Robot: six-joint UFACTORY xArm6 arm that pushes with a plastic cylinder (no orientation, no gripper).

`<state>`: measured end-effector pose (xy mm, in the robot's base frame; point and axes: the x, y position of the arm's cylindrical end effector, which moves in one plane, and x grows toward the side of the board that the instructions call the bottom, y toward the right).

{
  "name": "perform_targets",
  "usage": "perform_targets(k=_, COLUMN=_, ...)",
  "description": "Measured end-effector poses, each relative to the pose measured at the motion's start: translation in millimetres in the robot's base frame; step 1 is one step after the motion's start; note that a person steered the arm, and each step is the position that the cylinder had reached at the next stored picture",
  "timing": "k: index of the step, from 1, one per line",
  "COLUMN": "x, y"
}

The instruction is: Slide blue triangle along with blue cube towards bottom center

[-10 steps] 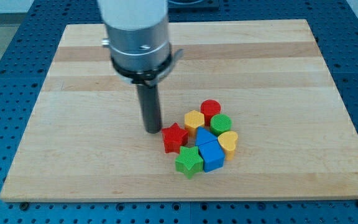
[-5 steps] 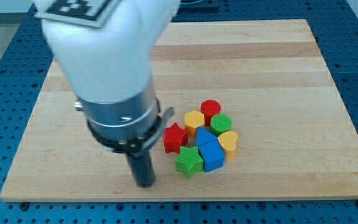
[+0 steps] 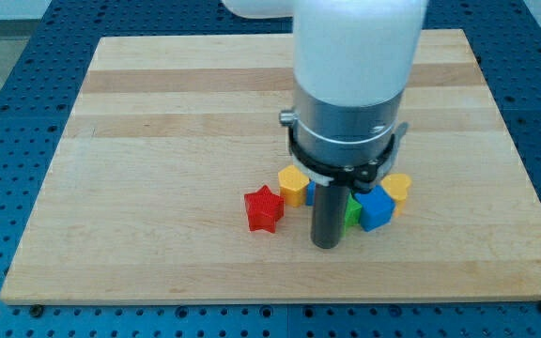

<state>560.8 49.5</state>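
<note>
My tip touches the wooden board near the view's bottom centre, in front of the block cluster. The blue cube sits just right of the rod. A green block shows as a sliver between the rod and the blue cube. The blue triangle is partly hidden behind the rod and arm. A yellow block sits left of the rod, and a red star lies further left, apart from the rod. Another yellow block peeks out at the right of the arm.
The arm's wide white and grey body covers the middle of the cluster, hiding the other blocks. The board's bottom edge runs close below my tip.
My tip swept from the left of the red star down to the bottom left, then right to just below the cluster. The blue cube and a yellow block have shifted right; the arm now hides several blocks.
</note>
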Motion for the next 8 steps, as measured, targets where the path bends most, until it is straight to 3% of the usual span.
perform_targets(k=2, x=24.3, y=-38.4)
perform_targets(k=5, x=-28.4, y=-81.1)
perform_targets(k=7, x=-33.0, y=-137.2)
perform_targets(k=8, x=-54.6, y=-138.0)
